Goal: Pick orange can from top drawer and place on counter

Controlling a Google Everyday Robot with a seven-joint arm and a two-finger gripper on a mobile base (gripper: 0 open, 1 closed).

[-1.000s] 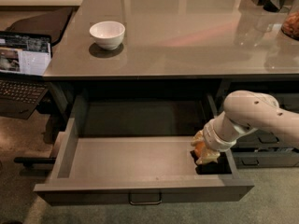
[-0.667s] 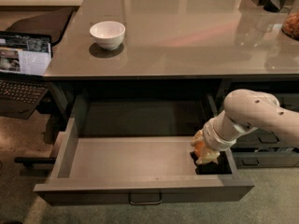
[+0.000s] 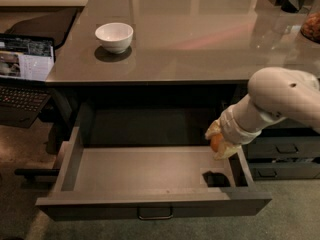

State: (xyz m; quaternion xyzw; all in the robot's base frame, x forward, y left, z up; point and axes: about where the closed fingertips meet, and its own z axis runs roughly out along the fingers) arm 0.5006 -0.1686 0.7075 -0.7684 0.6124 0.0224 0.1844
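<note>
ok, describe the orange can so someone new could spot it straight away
Find the open top drawer under the grey counter. At its right end the gripper hangs above the drawer floor, shut on the orange can. It is small, round and orange, unlike the larger white bowl up on the counter.

The single camera stands high in front of the glossy grey-brown desk (image 3: 200, 44) and looks down across it at a slant. It is near enough that the wide grey open drawer (image 3: 145, 169) fills the lower frame. The tool (image 3: 220, 145), clasping the small orange can (image 3: 215, 143), hangs over the drawer's right end, mid-right in view.
</note>
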